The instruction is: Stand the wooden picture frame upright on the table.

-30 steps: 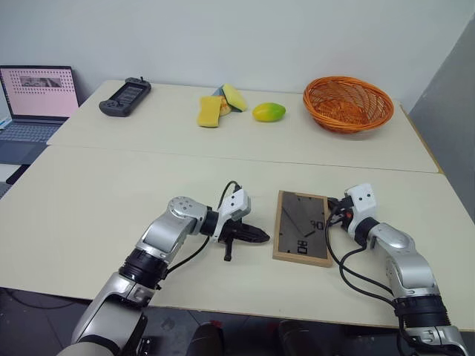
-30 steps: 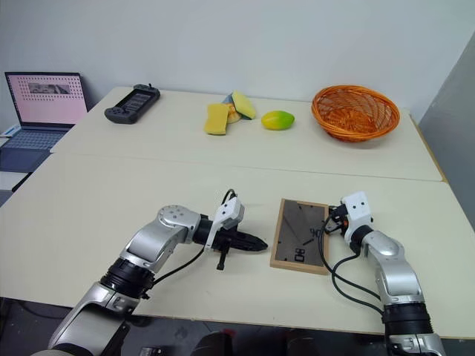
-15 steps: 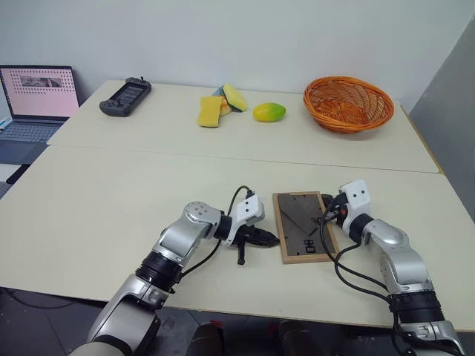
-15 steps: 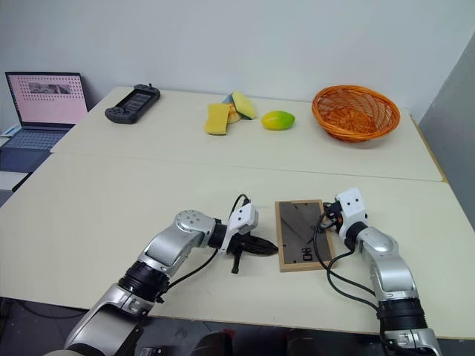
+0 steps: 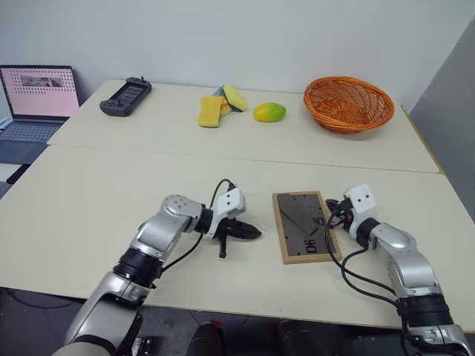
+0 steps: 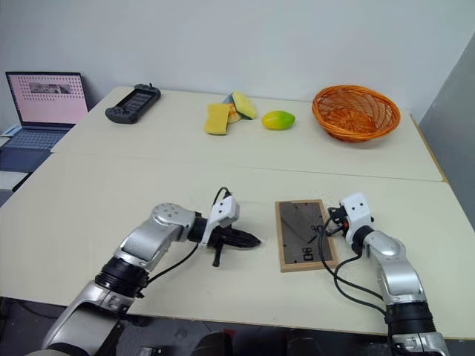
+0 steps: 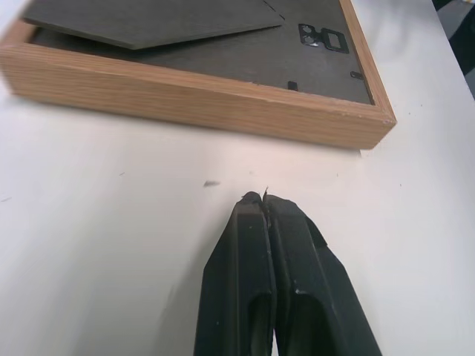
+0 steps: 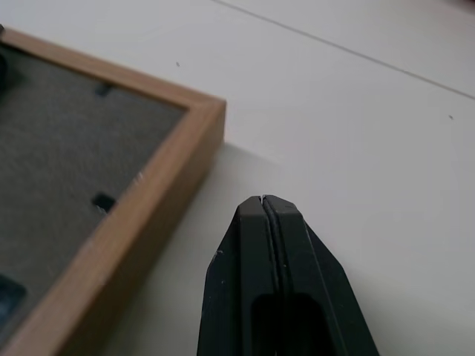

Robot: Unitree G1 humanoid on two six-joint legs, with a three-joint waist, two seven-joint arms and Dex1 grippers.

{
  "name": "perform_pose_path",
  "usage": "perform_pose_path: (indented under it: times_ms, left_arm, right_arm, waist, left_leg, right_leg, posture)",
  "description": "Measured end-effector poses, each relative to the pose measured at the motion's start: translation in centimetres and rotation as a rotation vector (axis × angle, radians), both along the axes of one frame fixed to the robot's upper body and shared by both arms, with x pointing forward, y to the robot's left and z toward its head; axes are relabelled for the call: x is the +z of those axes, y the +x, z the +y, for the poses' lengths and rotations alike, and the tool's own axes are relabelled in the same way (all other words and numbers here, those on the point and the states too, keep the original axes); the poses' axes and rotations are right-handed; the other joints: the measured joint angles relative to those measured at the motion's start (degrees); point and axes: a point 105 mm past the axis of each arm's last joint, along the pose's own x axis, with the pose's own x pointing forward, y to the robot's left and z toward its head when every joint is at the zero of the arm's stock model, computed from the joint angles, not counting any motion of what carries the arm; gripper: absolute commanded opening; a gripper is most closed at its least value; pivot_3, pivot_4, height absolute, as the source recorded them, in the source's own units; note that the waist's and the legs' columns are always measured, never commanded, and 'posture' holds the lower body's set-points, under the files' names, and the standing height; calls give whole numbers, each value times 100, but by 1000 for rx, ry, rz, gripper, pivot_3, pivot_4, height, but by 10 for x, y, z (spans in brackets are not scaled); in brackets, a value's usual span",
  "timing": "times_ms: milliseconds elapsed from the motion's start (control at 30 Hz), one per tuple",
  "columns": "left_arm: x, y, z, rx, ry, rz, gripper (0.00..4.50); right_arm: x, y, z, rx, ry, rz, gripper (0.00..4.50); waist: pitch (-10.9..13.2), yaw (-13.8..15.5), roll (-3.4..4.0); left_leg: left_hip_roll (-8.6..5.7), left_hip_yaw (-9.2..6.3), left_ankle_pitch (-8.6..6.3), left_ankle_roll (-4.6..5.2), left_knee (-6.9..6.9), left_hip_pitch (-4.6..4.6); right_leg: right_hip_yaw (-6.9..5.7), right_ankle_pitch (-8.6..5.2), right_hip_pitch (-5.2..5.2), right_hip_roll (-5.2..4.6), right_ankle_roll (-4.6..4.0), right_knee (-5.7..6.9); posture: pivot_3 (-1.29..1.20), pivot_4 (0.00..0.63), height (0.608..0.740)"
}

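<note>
Left eye view: wooden picture frame (image 5: 306, 226) flat on the table (image 5: 89, 200), back side up, dark grey-brown panel showing, easel stand folded down against it. Lies toward the right half of the near table, a little back from the front edge, long sides running away from the robot with a slight skew.

Left gripper (image 5: 256, 233) low over the tabletop just left of the frame, black fingers pressed together, holding nothing, tips aimed at the frame's left long side with a small strip of bare table between. Left wrist view: same closed fingers (image 7: 249, 267), tips meeting in a point, frame's light-wood edge (image 7: 193, 96) across the way, close but not touching; small metal hanger fitting (image 7: 324, 38) on the dark back.

Right gripper (image 6: 332, 220) at the frame's right long side, near the far corner, close beside the wood; contact not clear from the head views. Right wrist view: fingers (image 8: 256, 274) shut flat against each other, empty, with a frame corner (image 8: 200, 111) just beside them and a sliver of table between.

Adjoining far table: orange basket (image 5: 347, 102), green-yellow fruit (image 5: 269, 112), yellow sponges (image 5: 210, 111), black handheld device (image 5: 125, 96). Open laptop (image 5: 35, 95) off to the left.
</note>
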Motion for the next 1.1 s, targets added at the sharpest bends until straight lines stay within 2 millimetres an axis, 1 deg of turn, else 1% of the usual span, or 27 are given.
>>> perform_pose_path:
  times_ms: [133, 233, 267, 300, 333, 400, 433, 500, 533, 567, 600, 733, 800, 867, 933, 1000, 1100]
  left_arm:
    - [9, 0, 17, 107, 1, 102, 34]
    - [18, -3, 21, 184, -38, 212, 34]
    - [23, -4, 21, 216, -64, 262, 34]
    - [32, -4, 22, 274, -98, 333, 34]
    - [36, -3, 23, 294, -107, 353, 34]
    - [50, -4, 20, 357, -164, 488, 34]
    - [56, -2, 16, 375, -215, 592, 34]
    - [65, 10, 17, 428, -304, 768, 34]
    - [65, 15, 19, 459, -334, 834, 34]
    - [62, 18, 21, 494, -351, 874, 34]
    - [58, 18, 20, 510, -355, 900, 34]
    - [33, -1, 15, 526, -327, 1014, 34]
    - [27, -7, 17, 543, -307, 1044, 34]
    - [18, -17, 23, 585, -274, 1064, 34]
    - [8, -23, 23, 615, -243, 1080, 34]
    - [1, -30, 19, 657, -221, 1069, 34]
    - [1, -28, 8, 690, -219, 1030, 34]
  right_arm:
    - [8, -16, -13, 39, -48, 2, 0]
    - [17, -28, -19, 89, -91, 6, 0]
    - [18, -36, -21, 116, -111, 19, 0]
    - [19, -46, -24, 151, -133, 40, 0]
    - [21, -48, -25, 160, -141, 42, 0]
    - [26, -57, -27, 193, -157, 57, 0]
    - [30, -60, -27, 207, -164, 57, 0]
    - [35, -62, -24, 230, -169, 47, 0]
    - [37, -63, -22, 236, -172, 45, 0]
    - [37, -62, -23, 235, -172, 47, 0]
    - [36, -62, -23, 232, -170, 50, 0]
    - [33, -58, -17, 245, -168, 51, 0]
    - [29, -58, -14, 250, -158, 60, 0]
    - [27, -57, -14, 246, -151, 64, 0]
    - [26, -57, -14, 241, -150, 64, 0]
    - [25, -57, -12, 242, -143, 66, 0]
    - [21, -58, -8, 250, -133, 71, 0]
  waist:
    - [1, -1, 1]
    - [3, 0, 3]
    - [5, 1, 6]
    - [5, 3, 6]
    - [5, 4, 5]
    - [5, 4, 6]
    - [5, 5, 6]
    - [5, 0, 6]
    - [3, -24, 9]
    - [3, -45, 9]
    - [3, -56, 9]
    - [3, -27, 9]
    - [1, 4, 12]
    - [-4, 28, 20]
    - [-4, 47, 20]
    - [-4, 74, 20]
    - [-4, 136, 21]
  left_leg:
    - [0, -4, 0, 0, 0, -1]
    - [0, -7, 0, 0, 1, -3]
    - [-1, -7, 0, 1, 1, -6]
    - [0, -14, 0, 1, 3, -7]
    - [0, -16, 0, 1, 6, -10]
    - [-2, -17, 0, 1, 11, -11]
    - [-1, -24, 0, 1, 17, -11]
    - [0, -39, -1, 1, 34, -11]
    - [1, -41, -1, 2, 35, -11]
    - [1, -40, -1, 2, 36, -11]
    - [1, -41, -1, 2, 37, -14]
    - [1, -55, 0, -1, 44, -21]
    - [-2, -71, -1, -1, 52, -22]
    - [-6, -81, -1, -1, 59, -22]
    - [-14, -86, 0, -1, 61, -24]
    - [-12, -92, 0, -2, 65, -27]
    - [-18, -92, 0, -3, 66, -31]
  right_leg:
    - [-1, -1, 0, 0, 1, 0]
    - [-5, -1, 1, 0, 2, -1]
    - [-5, -1, -1, 0, 2, 0]
    - [-12, -3, 2, 1, 5, -1]
    - [-16, -3, 2, 1, 5, -2]
    - [-18, -4, 4, 0, 6, 0]
    - [-24, -6, 6, 0, 11, 1]
    - [-39, -17, 9, 1, 30, 5]
    - [-37, -17, 11, 1, 30, 7]
    - [-35, -17, 10, 1, 30, 7]
    - [-32, -5, 9, 0, 10, 8]
    - [-51, -3, 7, -11, 5, 15]
    - [-70, -3, 11, -18, 5, 21]
    - [-81, -3, 20, -25, 5, 21]
    - [-90, -3, 24, -27, 5, 20]
    - [-96, -3, 28, -31, 5, 16]
    - [-98, -3, 27, -31, 5, 10]
  posture:
    - [0, 150, 740]
    - [0, 150, 740]
    - [0, 150, 740]
    - [0, 150, 740]
    - [0, 150, 740]
    - [0, 150, 740]
    - [0, 150, 740]
    - [0, 150, 740]
    - [0, 150, 740]
    - [0, 150, 740]
    - [0, 150, 740]
    - [0, 150, 740]
    - [0, 150, 740]
    - [0, 150, 740]
    - [0, 150, 740]
    - [0, 150, 740]
    - [0, 150, 740]
